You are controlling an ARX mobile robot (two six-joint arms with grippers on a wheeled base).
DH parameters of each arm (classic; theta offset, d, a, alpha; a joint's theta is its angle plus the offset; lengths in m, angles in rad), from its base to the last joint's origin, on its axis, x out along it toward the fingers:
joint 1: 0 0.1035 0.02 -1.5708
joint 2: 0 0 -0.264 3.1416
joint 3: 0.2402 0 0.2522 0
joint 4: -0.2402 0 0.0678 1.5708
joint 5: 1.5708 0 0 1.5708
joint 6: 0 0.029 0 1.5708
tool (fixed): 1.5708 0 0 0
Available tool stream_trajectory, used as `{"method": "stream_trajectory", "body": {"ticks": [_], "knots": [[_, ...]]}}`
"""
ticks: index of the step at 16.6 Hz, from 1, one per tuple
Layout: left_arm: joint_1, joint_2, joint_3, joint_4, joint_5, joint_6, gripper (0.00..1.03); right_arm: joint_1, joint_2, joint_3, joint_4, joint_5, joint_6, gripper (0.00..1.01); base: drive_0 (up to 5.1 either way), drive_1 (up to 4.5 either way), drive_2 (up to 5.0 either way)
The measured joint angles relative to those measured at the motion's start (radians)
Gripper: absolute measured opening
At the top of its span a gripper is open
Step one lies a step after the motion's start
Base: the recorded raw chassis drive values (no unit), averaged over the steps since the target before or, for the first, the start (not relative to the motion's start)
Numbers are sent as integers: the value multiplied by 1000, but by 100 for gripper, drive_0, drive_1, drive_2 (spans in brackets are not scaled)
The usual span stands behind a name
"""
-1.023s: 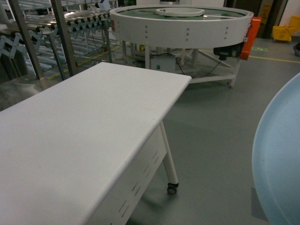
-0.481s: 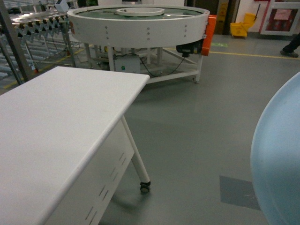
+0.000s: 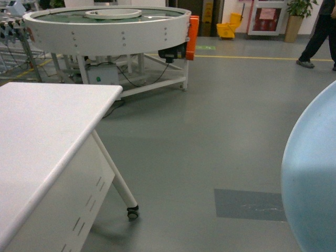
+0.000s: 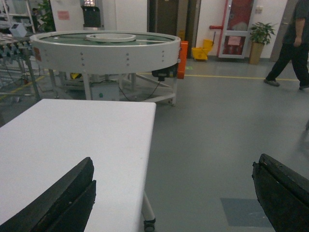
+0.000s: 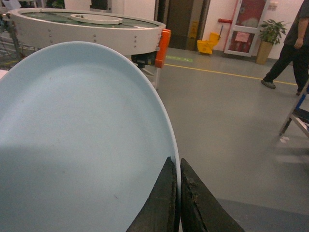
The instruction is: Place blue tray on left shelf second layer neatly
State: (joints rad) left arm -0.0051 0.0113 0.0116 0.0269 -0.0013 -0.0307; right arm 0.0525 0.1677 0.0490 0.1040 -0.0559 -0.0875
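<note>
Tray (image 5: 82, 145), pale-blue smooth plastic, thin rim pinched in right tool (image 5: 176, 203)

Setting: industrial workshop / logistics test hall, indoors.
Evidence:
- Grey sealed floor (image 3: 210, 136), wide open span; yellow lane line (image 3: 252, 58) painted across upper right of frame.
- Large round white rotary conveyor (image 3: 110, 26) on steel legs, upper left; orange guard (image 3: 193, 29) and motor on its side, cables beneath.
- Roller conveyor section (image 4: 12, 41), far left edge.
- White table (image 3: 42, 136) on castor legs, lower left.
- Yellow mop bucket (image 3: 231, 29) by back wall; potted plant (image 3: 294, 16) beside a red-framed door (image 4: 236, 26).
- Person walking (image 5: 289, 43), upper right; legs only in head view.
</note>
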Motion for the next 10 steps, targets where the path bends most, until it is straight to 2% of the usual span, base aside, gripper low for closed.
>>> {"method": "stream_trajectory", "body": {"ticks": [10], "knots": [[0,0,0,0,0,0,98,0,0,0,0,0,0,2,-159,-159,-159]]}}
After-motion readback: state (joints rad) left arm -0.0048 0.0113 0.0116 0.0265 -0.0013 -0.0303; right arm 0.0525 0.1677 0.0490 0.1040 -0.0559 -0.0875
